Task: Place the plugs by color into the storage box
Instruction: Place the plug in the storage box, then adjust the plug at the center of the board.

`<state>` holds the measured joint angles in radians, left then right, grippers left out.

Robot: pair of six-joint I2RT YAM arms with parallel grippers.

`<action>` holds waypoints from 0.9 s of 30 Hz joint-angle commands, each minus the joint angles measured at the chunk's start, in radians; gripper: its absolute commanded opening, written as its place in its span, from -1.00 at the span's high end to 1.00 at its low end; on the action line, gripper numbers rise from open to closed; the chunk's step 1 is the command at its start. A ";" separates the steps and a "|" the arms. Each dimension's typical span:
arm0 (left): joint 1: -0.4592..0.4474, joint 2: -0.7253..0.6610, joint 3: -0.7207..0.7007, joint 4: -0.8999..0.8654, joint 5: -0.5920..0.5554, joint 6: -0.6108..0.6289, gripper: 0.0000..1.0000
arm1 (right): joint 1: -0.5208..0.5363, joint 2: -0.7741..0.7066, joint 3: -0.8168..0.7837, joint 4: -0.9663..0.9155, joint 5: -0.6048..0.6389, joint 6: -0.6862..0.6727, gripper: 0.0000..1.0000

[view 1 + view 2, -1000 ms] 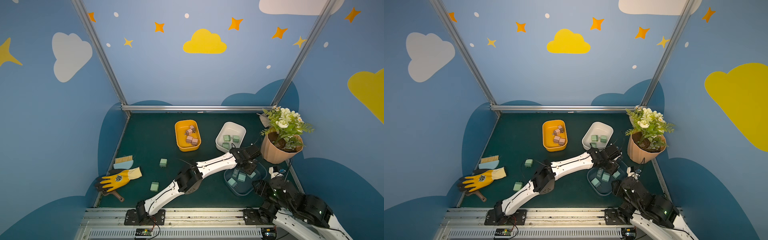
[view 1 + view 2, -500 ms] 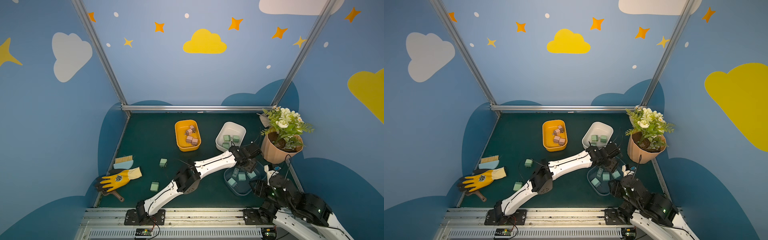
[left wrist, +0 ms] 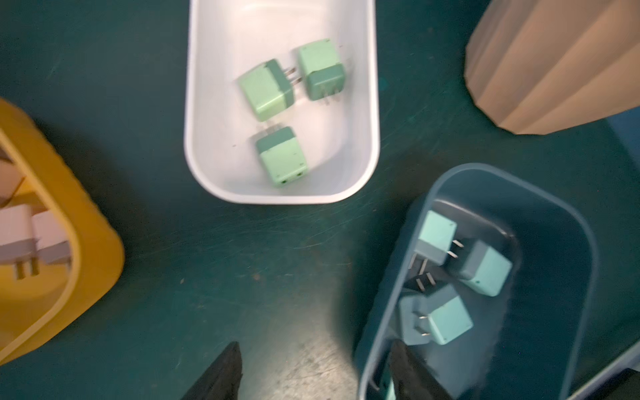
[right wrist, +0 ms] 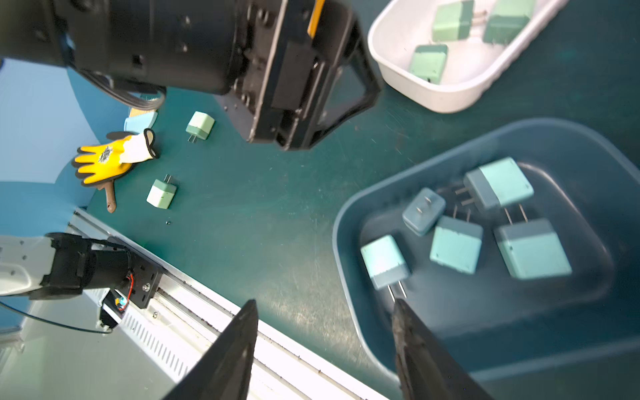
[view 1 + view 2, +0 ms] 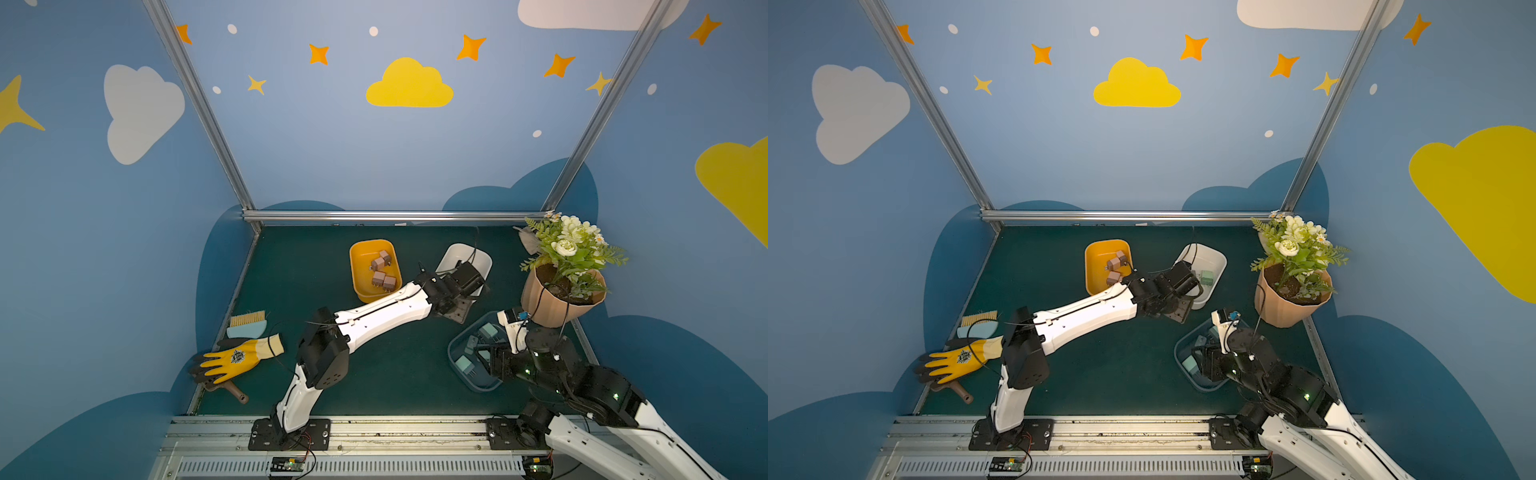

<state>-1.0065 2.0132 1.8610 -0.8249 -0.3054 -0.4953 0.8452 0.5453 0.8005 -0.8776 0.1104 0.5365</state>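
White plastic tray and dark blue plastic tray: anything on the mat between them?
No. The left wrist view shows only bare dark green mat between the white plastic tray and the dark blue plastic tray.

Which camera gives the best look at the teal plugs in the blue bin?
The right wrist view: all five teal plugs lie unobstructed in the blue bin. The left wrist view shows three whole, slightly blurred. In both top views the right arm covers part of the bin and the plugs look tiny.
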 commanded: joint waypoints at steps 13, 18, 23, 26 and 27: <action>0.224 -0.650 -0.668 -0.049 -0.112 -0.169 -0.35 | -0.005 0.559 0.173 0.595 -0.208 -0.313 -0.37; 0.334 -0.960 -0.899 -0.043 -0.047 -0.245 -0.31 | -0.007 0.812 0.310 0.639 -0.247 -0.314 -0.39; 0.347 -1.239 -1.033 -0.052 -0.044 -0.246 -0.25 | -0.002 1.036 0.427 0.692 -0.348 -0.289 -0.39; 0.355 -1.335 -1.046 -0.100 -0.024 -0.256 -0.24 | 0.028 1.147 0.492 0.730 -0.405 -0.310 -0.38; 0.356 -1.351 -1.036 -0.137 -0.016 -0.258 -0.24 | 0.042 1.183 0.518 0.731 -0.411 -0.330 -0.38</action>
<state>-0.6579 0.6956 0.8207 -0.9005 -0.3511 -0.7326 0.8532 1.6672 1.2583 -0.2005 -0.2214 0.2405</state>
